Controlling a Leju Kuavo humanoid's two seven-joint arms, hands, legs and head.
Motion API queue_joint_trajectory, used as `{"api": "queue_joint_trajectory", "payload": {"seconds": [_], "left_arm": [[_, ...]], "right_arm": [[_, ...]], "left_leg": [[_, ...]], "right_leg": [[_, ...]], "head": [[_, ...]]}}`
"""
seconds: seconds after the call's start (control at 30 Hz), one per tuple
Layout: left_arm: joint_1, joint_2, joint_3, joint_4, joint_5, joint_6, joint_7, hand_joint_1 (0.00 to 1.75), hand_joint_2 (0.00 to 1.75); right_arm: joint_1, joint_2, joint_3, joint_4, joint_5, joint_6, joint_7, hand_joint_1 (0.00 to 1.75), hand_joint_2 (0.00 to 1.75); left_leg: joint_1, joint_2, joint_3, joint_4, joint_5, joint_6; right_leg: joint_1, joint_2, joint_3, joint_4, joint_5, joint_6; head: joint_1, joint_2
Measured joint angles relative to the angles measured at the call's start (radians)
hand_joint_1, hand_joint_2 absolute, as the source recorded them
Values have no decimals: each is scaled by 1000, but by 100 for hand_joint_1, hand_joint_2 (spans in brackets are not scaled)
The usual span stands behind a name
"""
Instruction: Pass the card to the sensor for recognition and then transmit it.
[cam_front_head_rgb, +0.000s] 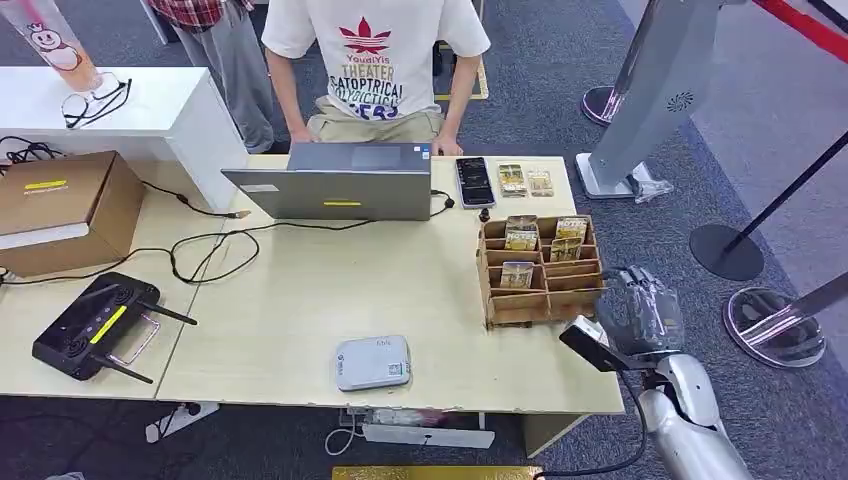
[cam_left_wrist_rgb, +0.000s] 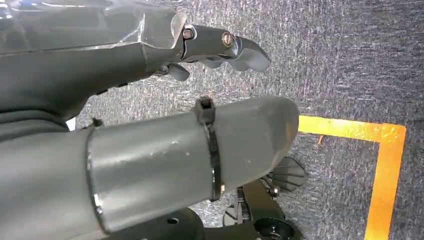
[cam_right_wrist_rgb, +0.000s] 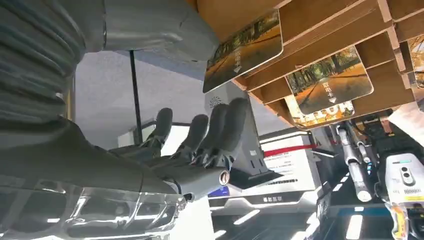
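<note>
Right hand (cam_front_head_rgb: 643, 308) hovers empty, fingers spread, just beside the wooden card rack (cam_front_head_rgb: 540, 270); better to reach the nearest card (cam_front_head_rgb: 516, 274) squarely and pinch its upper edge.

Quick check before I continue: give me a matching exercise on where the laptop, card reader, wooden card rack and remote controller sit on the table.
Things:
1. laptop
2. white card reader
3. wooden card rack
4. black remote controller

Places:
A. near edge of the table, around the middle
B. right end of the table, next to the right hand
C. far side, in front of the seated person
D. left part of the table, near edge

Pairs: 1-C, 2-A, 3-B, 4-D
</note>
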Motion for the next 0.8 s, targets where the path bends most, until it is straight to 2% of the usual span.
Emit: {"api": "queue_joint_trajectory", "payload": {"seconds": [0.1, 0.27, 0.47, 0.57, 0.8], "left_arm": [[0, 0, 0, 0, 0, 0, 0, 0, 0], [0, 0, 0, 0, 0, 0, -3, 0, 0], [0, 0, 0, 0, -3, 0, -3, 0, 0], [0, 0, 0, 0, -6, 0, -3, 0, 0], [0, 0, 0, 0, -8, 0, -3, 0, 0]], "right_arm": [[0, 0, -1, 2, 0, 2, -3, 87, 175], [-5, 1, -1, 6, 3, 10, -6, 94, 175], [-15, 8, -1, 15, 15, 12, -6, 87, 175], [-17, 10, -1, 17, 15, 12, -6, 106, 175], [-16, 10, -1, 19, 15, 11, -6, 106, 175]], "left_leg": [[0, 0, 0, 0, 0, 0], [0, 0, 0, 0, 0, 0], [0, 0, 0, 0, 0, 0], [0, 0, 0, 0, 0, 0], [0, 0, 0, 0, 0, 0]], "right_leg": [[0, 0, 0, 0, 0, 0], [0, 0, 0, 0, 0, 0], [0, 0, 0, 0, 0, 0], [0, 0, 0, 0, 0, 0], [0, 0, 0, 0, 0, 0]], "head": [[0, 0], [0, 0], [0, 0], [0, 0], [0, 0]]}}
